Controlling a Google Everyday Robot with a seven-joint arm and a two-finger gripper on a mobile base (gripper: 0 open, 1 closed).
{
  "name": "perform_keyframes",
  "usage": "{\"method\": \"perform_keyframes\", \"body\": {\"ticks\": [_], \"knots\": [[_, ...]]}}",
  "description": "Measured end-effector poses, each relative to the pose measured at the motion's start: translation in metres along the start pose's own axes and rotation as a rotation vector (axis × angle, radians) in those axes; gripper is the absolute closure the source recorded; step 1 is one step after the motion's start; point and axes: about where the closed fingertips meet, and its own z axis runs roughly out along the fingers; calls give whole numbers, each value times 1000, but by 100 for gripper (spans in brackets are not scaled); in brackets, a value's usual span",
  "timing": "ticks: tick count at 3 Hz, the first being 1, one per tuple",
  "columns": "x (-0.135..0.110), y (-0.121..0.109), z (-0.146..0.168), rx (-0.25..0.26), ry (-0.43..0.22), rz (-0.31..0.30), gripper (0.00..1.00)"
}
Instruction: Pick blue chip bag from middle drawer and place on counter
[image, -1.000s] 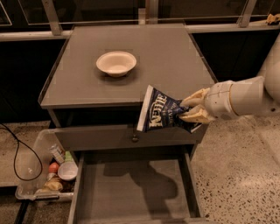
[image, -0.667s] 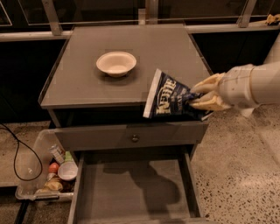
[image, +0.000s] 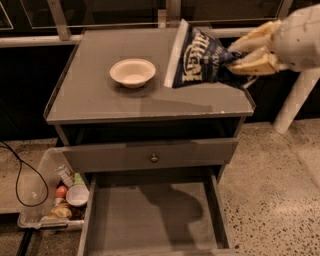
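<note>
Most of the job is looking done. The matte grey counter (image: 100, 102) is waiting, and the middle drawer (image: 150, 220) is standing open, showing its flat, smooth bottom. The gripper (image: 239, 58) is pinching the crinkly blue chip bag (image: 200, 62), tilted over the counter's right side near a round pale bowl (image: 132, 72). I judge that only lowering and releasing are remaining.
</note>
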Motion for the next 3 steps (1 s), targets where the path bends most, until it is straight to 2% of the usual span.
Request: {"method": "perform_keyframes", "body": {"ticks": [1, 2, 3], "knots": [[9, -48, 44, -12, -21, 19, 100], [19, -80, 99, -36, -8, 46, 100], [41, -84, 133, -54, 59, 51, 100]]}}
